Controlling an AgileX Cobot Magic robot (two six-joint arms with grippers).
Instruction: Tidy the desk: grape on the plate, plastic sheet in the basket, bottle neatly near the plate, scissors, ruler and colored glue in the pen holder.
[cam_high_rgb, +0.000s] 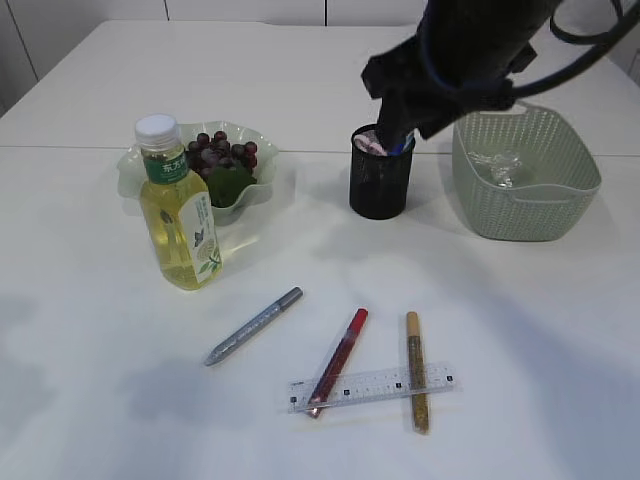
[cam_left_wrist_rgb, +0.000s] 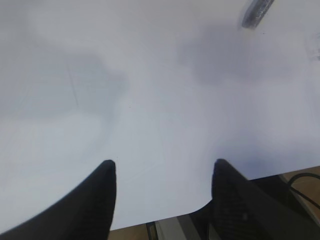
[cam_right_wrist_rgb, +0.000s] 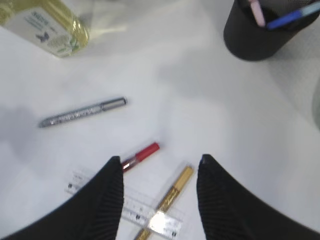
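Observation:
Dark grapes (cam_high_rgb: 222, 152) lie on the pale green plate (cam_high_rgb: 130, 175). The yellow-green bottle (cam_high_rgb: 180, 205) stands upright in front of the plate. Crumpled clear plastic sheet (cam_high_rgb: 500, 168) sits in the green basket (cam_high_rgb: 525, 205). On the table lie a silver glue pen (cam_high_rgb: 253, 326), a red one (cam_high_rgb: 338, 360) and a gold one (cam_high_rgb: 416, 370); the red and gold cross the clear ruler (cam_high_rgb: 370, 387). Pink and blue ends (cam_right_wrist_rgb: 256, 12) poke from the black pen holder (cam_high_rgb: 380, 185); I cannot tell whether they are the scissors. My right gripper (cam_right_wrist_rgb: 160, 160) hangs open and empty above the red and gold pens. My left gripper (cam_left_wrist_rgb: 162, 162) is open over bare table.
The right arm (cam_high_rgb: 450, 70) reaches in from the top right, above the pen holder and beside the basket. The left wrist view shows the table's front edge (cam_left_wrist_rgb: 165, 215) just below the fingers and the silver pen's tip (cam_left_wrist_rgb: 257, 12) at the top.

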